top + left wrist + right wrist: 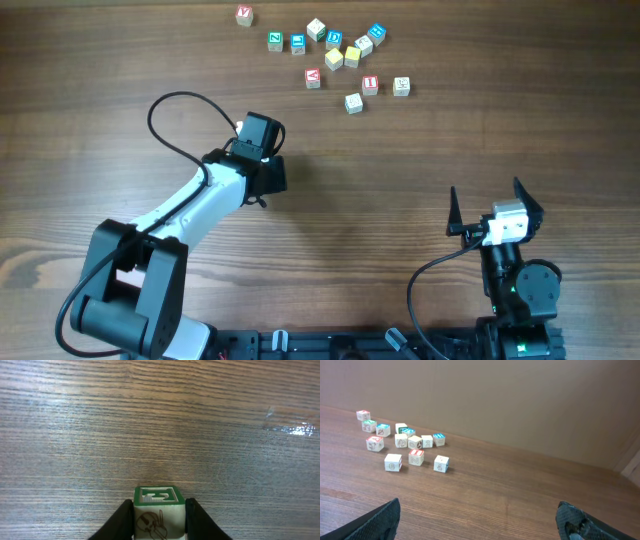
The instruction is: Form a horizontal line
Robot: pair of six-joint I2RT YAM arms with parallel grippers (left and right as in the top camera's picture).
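The worktop (pixel 100 80) is dark brown wood with a fine, straight grain running side to side. Near its far edge, a little right of the middle, the alphabet cubes (pixel 335 58) lie in a loose scatter, not yet a horizontal line. They are small pale wooden blocks with square faces, lettered in red, blue or green, and a couple are plain yellow. On the near side of the scatter a red-lettered cube (pixel 313 77), a cream cube (pixel 353 102), the red I cube (pixel 370 85) and a second cream block (pixel 401 86) make a ragged, uneven row (near one another but apart). An outlying cube (pixel 244 15), also red-lettered, sits off the left end of the group.

The left gripper (pixel 160 510) is over bare wood left of the worktop's middle, well apart from the scatter. Its black fingers are clamped on two sides of the held cube (pixel 159 496), whose top face has a green frame and letter and whose cream front shows a dark line drawing. The right gripper (pixel 477 515) is by the near right corner, its dark jaws spread wide with nothing between them.
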